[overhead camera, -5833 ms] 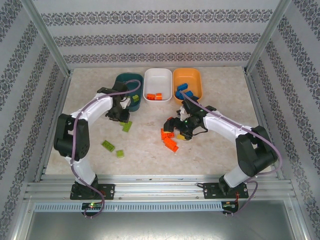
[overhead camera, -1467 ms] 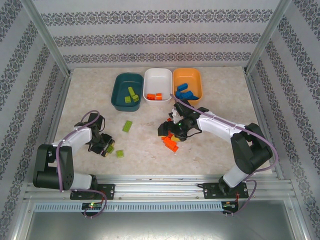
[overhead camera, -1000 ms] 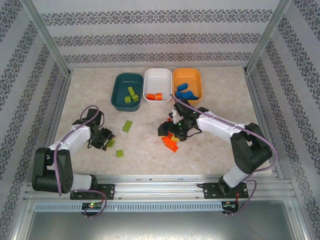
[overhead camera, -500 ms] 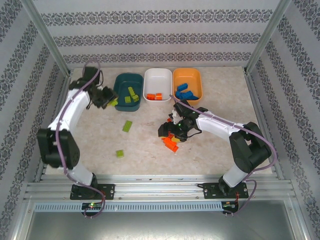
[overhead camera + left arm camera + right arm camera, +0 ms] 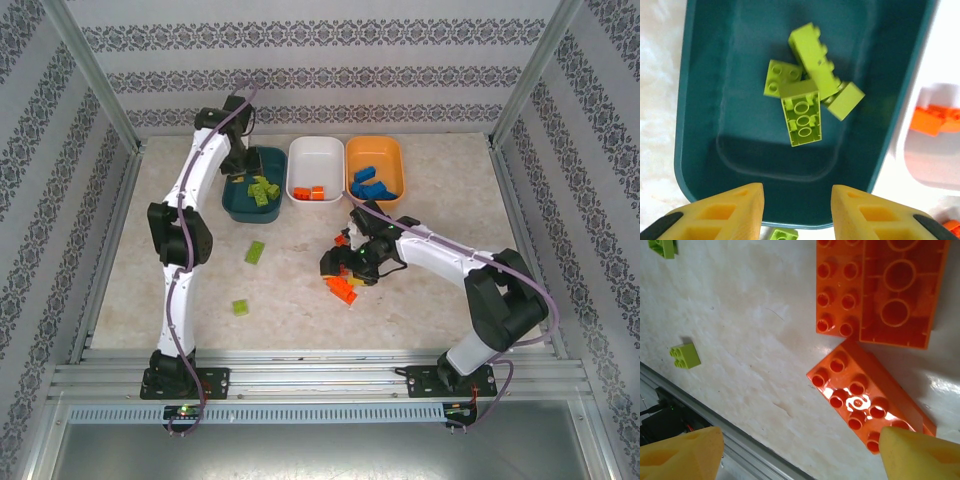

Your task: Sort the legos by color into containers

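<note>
Legos in three colours, part in the bins and part loose on the table (image 5: 320, 330). Left gripper (image 5: 797, 196) above the dark teal bin (image 5: 715, 100), yellow fingers (image 5: 735, 210) parted a little, gap between them bare, nothing gripped. Inside that bin, about its middle, a heap of four lime green bricks (image 5: 812, 60): a long one lying on a slant, a square one just beside it on the left, a third with its hollow underside up (image 5: 802, 120), a fourth at the right, touching the others. White bin (image 5: 316, 160) next along, right against the teal one, with a few orange-red bricks (image 5: 308, 192) at its near end. Orange bin (image 5: 375, 152) at the right end of the row, blue bricks (image 5: 368, 184) inside. Right gripper (image 5: 800, 440) low over the table in front of the white and orange bins, jaws spread wide, released, holding nothing. Beneath it a loose orange-red cluster (image 5: 867, 407): two bricks side by side and touching, one studs up, the other underside up, a third studs up just beside them. Left of that cluster, two lime green pieces loose on the table, well apart: a longer green brick (image 5: 255, 252) near the teal bin, a small green square (image 5: 240, 308) closer to the arm bases.
</note>
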Robot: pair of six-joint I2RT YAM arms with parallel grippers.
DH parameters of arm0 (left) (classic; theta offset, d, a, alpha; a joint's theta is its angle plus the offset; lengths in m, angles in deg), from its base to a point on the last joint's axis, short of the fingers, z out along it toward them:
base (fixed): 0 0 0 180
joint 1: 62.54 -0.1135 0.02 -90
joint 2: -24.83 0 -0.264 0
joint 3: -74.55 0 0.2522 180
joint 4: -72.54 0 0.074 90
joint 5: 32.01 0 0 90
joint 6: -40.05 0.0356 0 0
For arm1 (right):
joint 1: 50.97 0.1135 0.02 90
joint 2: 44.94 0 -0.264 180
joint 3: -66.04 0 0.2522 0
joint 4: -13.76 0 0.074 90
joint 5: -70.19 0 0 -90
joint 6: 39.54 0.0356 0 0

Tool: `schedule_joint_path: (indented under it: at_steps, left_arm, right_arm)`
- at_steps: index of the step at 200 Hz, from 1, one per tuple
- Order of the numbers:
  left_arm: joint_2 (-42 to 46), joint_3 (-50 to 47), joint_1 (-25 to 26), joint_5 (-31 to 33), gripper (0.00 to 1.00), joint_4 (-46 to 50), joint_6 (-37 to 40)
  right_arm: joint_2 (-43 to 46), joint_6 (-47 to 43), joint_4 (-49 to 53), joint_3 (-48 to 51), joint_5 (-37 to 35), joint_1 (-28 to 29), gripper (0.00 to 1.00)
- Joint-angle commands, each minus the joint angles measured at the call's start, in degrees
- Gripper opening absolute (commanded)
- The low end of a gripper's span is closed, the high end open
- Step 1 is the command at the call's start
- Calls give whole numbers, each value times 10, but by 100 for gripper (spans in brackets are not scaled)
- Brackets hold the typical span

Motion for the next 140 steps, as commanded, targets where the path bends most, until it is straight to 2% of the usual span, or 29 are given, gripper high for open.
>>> schedule_joint_path:
  at_steps: [1,35,56,83,104,140]
  left_arm:
    - [7,17,-1,16,41,55,17]
    - [32,-4,6,13,45,59,22]
    - [88,-75,20,10,50,37,31]
    - [195,-242,40,-12,57,-36,25]
    - [294,-409,43,-62,58,-124,-23]
    - [433,-656,43,-131,59,-267,-118]
  right_arm:
    - [24,-3,13,16,-15,-9,81]
    - [14,-1,10,15,-12,-10,81]
    - [14,0,10,6,-24,-10,80]
    - [-3,-17,28,-15,-27,-11,78]
    - [-31,-50,58,-36,-33,-8,73]
    - [-67,-156,139,-93,-101,3,67]
